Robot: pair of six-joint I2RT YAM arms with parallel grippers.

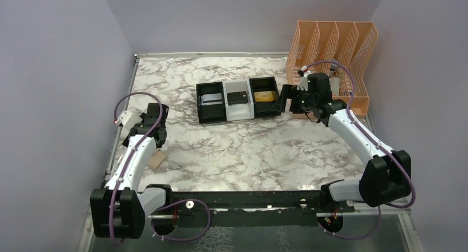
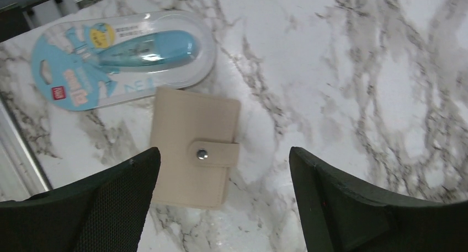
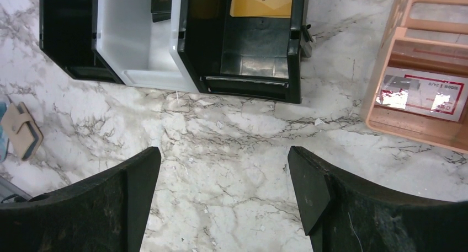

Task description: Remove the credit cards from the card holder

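Matt tan card holder point(image 2: 187, 125) with shiny metal snap point(image 2: 202, 153), glossy clear plastic blister pack point(image 2: 121, 53), smooth marble-patterned table point(image 2: 342, 97)

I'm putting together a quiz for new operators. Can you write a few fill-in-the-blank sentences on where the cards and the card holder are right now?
1. The gold card lies in the rightmost bin, which is ____.
2. The dark grey card lies in the middle bin, which is ____.
3. The card holder lies snapped shut on the table, below the open tool of the ____ arm.

Missing words: black; white; left.
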